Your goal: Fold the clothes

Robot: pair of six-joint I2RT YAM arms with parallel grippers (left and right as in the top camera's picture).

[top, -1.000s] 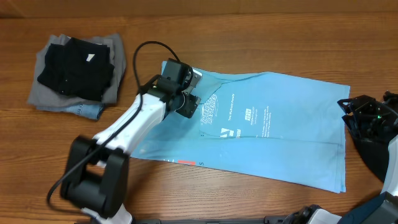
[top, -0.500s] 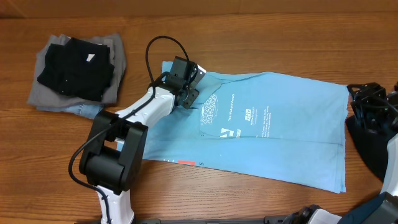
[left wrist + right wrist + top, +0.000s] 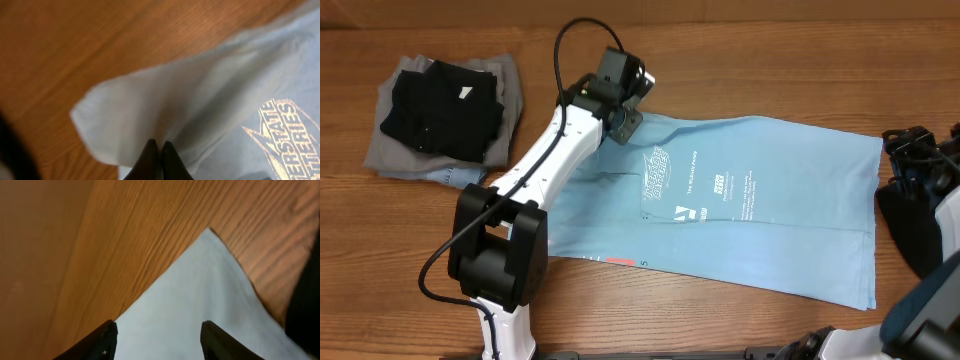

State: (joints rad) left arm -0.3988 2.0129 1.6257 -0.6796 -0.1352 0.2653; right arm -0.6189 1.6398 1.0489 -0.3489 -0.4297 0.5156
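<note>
Left claw (image 3: pixel 157 150) pinches blue shirt (image 3: pixel 200 95) near lettering (image 3: pixel 277 117) reading "STATE".

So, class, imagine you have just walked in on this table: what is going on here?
The left gripper is shut on a pinch of cloth at the far left corner of a light sky-blue short-sleeved printed shirt, which lies spread out on the wooden table. The right gripper is open over the shirt's far right corner and grips nothing. A folded pile of black, grey and denim garments sits to the left, apart from the shirt.
</note>
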